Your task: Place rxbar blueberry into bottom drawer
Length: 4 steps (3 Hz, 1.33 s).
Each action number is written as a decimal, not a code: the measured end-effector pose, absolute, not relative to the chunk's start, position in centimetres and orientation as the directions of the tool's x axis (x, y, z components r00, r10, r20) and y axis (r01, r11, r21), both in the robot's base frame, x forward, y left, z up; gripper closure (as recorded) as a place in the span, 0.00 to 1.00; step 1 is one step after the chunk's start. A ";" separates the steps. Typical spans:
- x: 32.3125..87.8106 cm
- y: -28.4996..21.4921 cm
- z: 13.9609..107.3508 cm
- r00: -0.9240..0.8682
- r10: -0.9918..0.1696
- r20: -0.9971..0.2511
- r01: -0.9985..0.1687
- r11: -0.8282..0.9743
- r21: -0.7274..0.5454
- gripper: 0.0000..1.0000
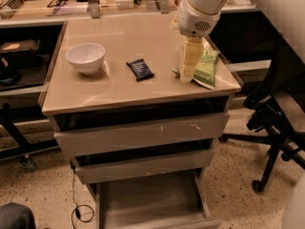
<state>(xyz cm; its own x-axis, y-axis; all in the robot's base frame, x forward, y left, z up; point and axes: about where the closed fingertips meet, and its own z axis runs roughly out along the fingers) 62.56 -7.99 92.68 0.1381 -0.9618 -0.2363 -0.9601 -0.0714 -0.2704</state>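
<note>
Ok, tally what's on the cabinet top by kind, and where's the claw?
Bowls: 1, the white bowl
Snack bars: 1, the rxbar blueberry
Chip bags: 1, the green chip bag
Total: 3
The claw hangs over the green chip bag.

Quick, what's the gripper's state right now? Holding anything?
Gripper: open or closed cannot be told; it points down at the green chip bag on the right of the cabinet top. The blue snack bar lies apart from it, not held.
</note>
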 end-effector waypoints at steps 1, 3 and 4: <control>65.0 -6.6 90.9 0.171 -0.955 -0.243 -0.958 -0.105 -0.265 0.00; 69.3 -4.4 88.0 0.212 -0.941 -0.265 -0.961 -0.151 -0.233 0.00; 71.1 -2.0 87.1 0.238 -0.931 -0.277 -0.959 -0.180 -0.220 0.00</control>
<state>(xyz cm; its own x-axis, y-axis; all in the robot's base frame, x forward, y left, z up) 71.06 -2.04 87.15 0.2381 -0.9308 -0.2773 -0.9588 -0.1798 -0.2198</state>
